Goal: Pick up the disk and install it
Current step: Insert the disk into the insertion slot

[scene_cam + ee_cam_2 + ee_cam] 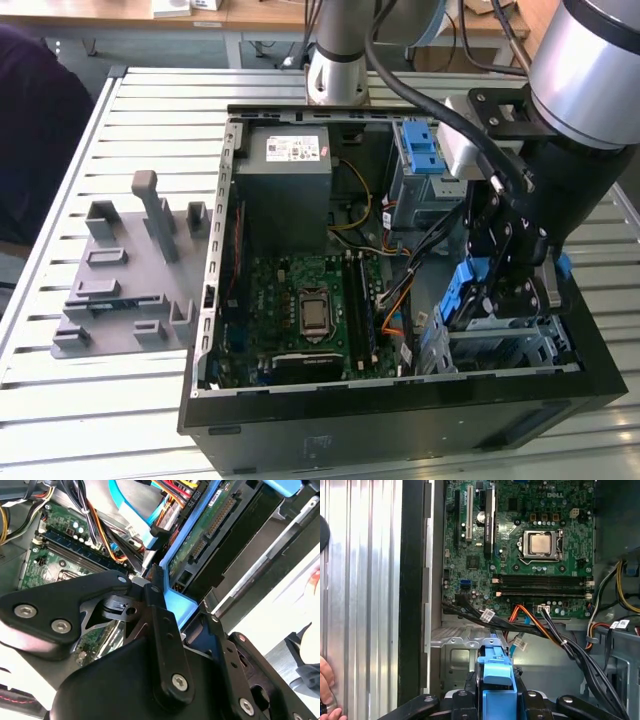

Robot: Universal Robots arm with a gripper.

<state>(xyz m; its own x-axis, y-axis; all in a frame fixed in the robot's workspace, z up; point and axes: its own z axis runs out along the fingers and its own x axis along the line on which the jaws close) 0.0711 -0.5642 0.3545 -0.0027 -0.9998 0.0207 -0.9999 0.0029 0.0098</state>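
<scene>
The gripper (505,290) is clamped narrowly on the disk (468,290), its black fingers (527,700) pinching the blue plastic rail in the first wrist view. The disk hangs tilted inside the open computer case (215,300), at the case corner toward the exterior view's right, just above the grey metal drive cage (510,345). In the second wrist view the disk's green circuit board (215,525) faces the camera.

A white sticker (290,150) with a red patch sits on the grey power-supply box (295,190) by the case's far edge. Beside it is a blue latch (420,145) on its ribbed cage. The motherboard (520,535) lies flat in the case, a processor clamped in its socket (540,545). Orange and black cables (530,617) cross between the board and the cage, close to the disk.

The case rests on a slatted metal table (150,110). A grey fixture plate (125,270) lies near the table's edge at the exterior view's left. A person's fingers (325,680) touch the table beside the case wall.
</scene>
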